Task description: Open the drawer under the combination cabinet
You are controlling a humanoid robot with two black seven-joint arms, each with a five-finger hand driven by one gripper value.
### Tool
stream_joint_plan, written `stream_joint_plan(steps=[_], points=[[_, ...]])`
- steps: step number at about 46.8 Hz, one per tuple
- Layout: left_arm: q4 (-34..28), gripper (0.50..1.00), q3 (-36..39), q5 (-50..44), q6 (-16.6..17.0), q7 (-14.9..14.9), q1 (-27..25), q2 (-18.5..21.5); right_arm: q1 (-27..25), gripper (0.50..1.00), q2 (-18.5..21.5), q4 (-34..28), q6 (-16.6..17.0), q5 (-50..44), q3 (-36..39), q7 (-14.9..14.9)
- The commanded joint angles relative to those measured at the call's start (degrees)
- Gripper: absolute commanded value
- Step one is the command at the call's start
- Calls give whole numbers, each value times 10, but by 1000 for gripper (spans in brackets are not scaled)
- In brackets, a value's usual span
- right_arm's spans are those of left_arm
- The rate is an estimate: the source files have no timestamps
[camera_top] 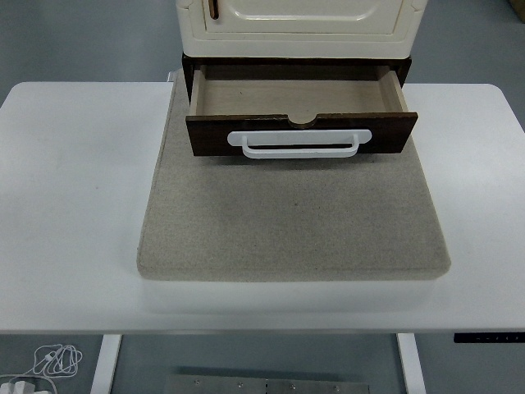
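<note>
At the top centre of the frame the dark wooden drawer [300,111] is seen pulled out from under the cream combination cabinet [300,25], its white handle [299,144] facing the lower edge, its inside bare. Both are set on a grey felt mat [292,222] laid on the white table [74,205]. No robot hand is seen, so the state of the fingers cannot be told

— What is in the room?
— A big white table [74,205] stands on a grey floor [90,41]. A soft beige mat [291,222] lies on it.
— Anything under it?
— White table legs [105,363] and a curled white cable [51,359] on the floor
</note>
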Motion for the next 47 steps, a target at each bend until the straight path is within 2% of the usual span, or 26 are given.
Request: stream_joint_plan(steps=[1,8,18,28,42,47], points=[[8,1000,0,-26,14,1,30,-17,0,926,0,0,0,0,0,0],[25,1000,0,-44,55,1,76,-56,0,926,0,0,0,0,0,0],[63,1000,-1,-75,74,1,113,-108,0,926,0,0,0,0,0,0],[116,1000,-4,-78,74,-5,137,-167,-1,926,0,0,0,0,-1,0],[121,1000,-7,-99,57,-55,188,-226,-1,926,0,1,1,0,-2,0],[121,1000,-6,-128,34,-76,202,-238,-2,926,0,1,1,0,-2,0]])
